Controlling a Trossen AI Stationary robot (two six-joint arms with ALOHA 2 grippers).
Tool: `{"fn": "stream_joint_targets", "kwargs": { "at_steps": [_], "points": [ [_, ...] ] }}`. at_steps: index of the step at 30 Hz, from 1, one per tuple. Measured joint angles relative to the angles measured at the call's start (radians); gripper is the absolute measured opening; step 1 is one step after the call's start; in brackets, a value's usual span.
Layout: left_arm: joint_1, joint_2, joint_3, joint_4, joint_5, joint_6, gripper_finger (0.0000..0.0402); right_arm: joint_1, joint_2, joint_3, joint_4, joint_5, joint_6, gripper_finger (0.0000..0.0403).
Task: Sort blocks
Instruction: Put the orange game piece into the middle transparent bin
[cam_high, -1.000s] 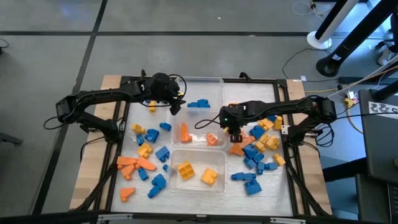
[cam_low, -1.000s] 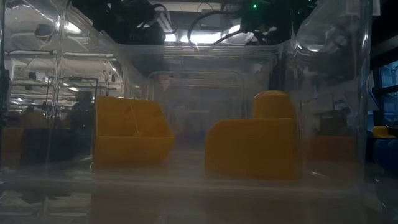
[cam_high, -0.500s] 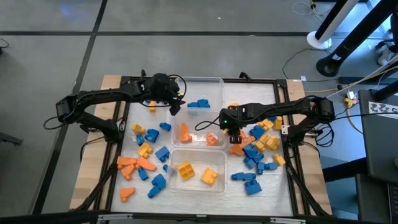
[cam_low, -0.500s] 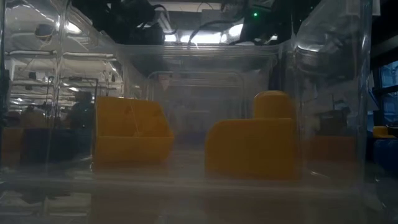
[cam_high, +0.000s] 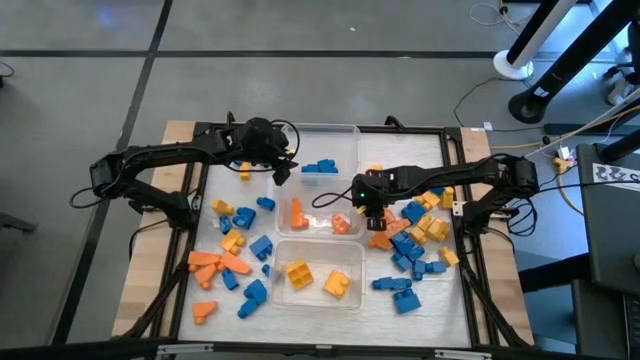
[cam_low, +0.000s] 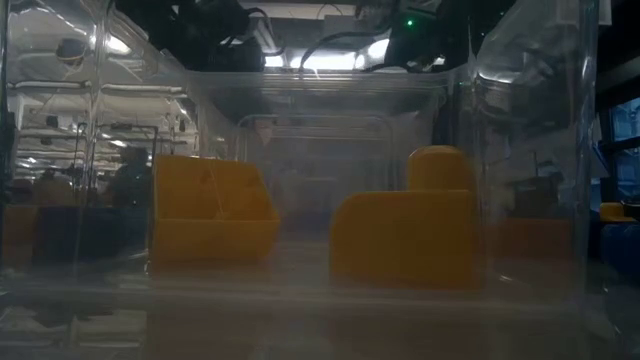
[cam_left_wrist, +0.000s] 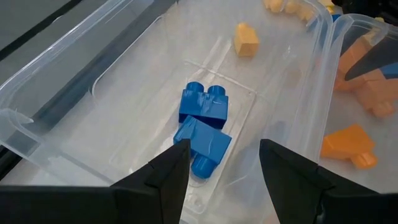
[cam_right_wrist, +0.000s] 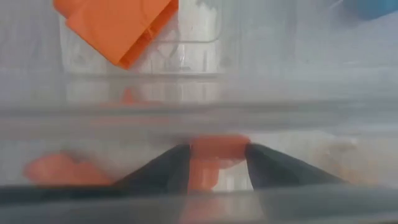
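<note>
Blue, orange and yellow blocks lie scattered on the white mat left (cam_high: 232, 262) and right (cam_high: 412, 240) of three clear tubs. The far tub holds blue blocks (cam_high: 319, 166) (cam_left_wrist: 202, 124), the middle tub orange ones (cam_high: 298, 214), the near tub yellow ones (cam_high: 298, 272) (cam_low: 212, 218). My left gripper (cam_high: 281, 172) (cam_left_wrist: 222, 158) hovers open and empty over the far tub's left part, above the blue blocks. My right gripper (cam_high: 373, 218) (cam_right_wrist: 216, 163) stands at the middle tub's right wall, part open. My right gripper has an orange block (cam_right_wrist: 219, 147) showing between its two fingers. The tub's clear wall blurs the view, so whether it grips the block cannot be told.
The tubs' upright clear walls (cam_high: 357, 215) stand between the piles. Orange wedges (cam_high: 215, 263) lie at the mat's left near side, blue bricks (cam_high: 400, 290) at its right near side. The black frame (cam_high: 462, 250) borders the mat. A yellow block (cam_left_wrist: 245, 39) lies just left of the far tub.
My right gripper has stayed at the middle tub's right wall, still part open. The left arm has kept still.
</note>
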Motion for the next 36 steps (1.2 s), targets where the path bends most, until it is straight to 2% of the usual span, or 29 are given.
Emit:
{"fn": "stream_joint_targets", "kwargs": {
  "at_steps": [10, 19, 22, 29, 36],
  "points": [
    [0.000, 0.000, 0.000, 0.001, 0.000, -0.002, 0.0182, 0.000, 0.000, -0.001, 0.000, 0.014, 0.000, 0.0160],
    [0.000, 0.000, 0.000, 0.001, 0.000, -0.002, 0.0182, 0.000, 0.004, -0.003, -0.004, 0.005, 0.000, 0.0240],
    [0.000, 0.000, 0.000, 0.001, 0.000, -0.002, 0.0182, 0.000, 0.003, -0.003, -0.003, 0.005, 0.000, 0.0256],
    [0.000, 0.000, 0.000, 0.001, 0.000, -0.002, 0.0182, 0.000, 0.003, -0.004, 0.000, 0.006, -0.008, 0.0257],
    [0.000, 0.000, 0.000, 0.001, 0.000, -0.002, 0.0182, -0.008, -0.003, -0.075, 0.038, -0.022, 0.020, 0.0255]
  ]
}}
